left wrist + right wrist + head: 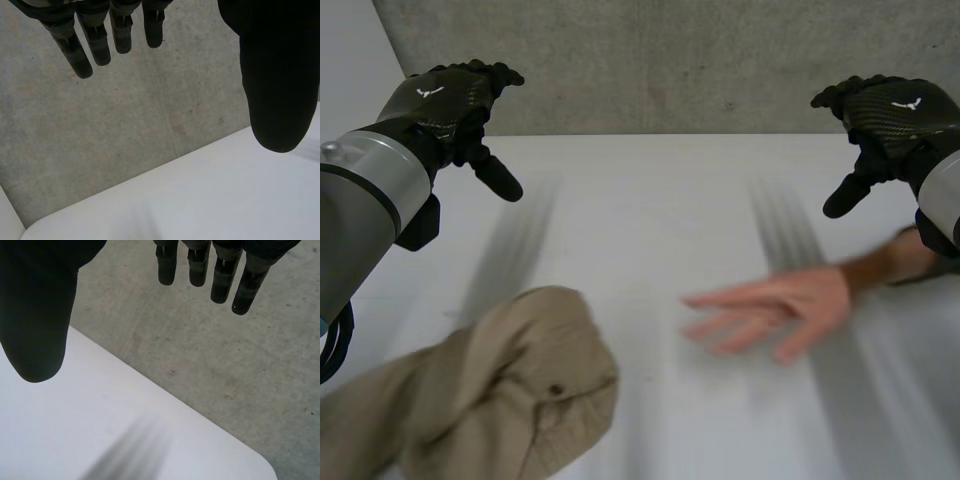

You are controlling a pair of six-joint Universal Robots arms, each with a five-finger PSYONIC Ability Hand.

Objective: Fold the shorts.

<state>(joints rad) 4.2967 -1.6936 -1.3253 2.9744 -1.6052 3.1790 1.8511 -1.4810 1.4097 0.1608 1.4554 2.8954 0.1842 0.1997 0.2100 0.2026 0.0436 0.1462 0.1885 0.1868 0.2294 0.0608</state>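
The white table [720,200] is mostly bare, and the tan shorts [490,390] sit in a crumpled heap at the near left, running off the near edge of the head view. So honestly, your first job isn't folding, it's flattening: get them spread out mid-table with waistband and legs sorted before any fold. Heads up, a person's hand [775,305] is reaching in from the right, low over the table, so I'd wait till it's out. Your left hand [445,105] hovers far left and your right hand [890,125] far right, both above the table, fingers straight and apart from the thumbs, holding nothing. The left one's closer to the shorts, so lead with it.
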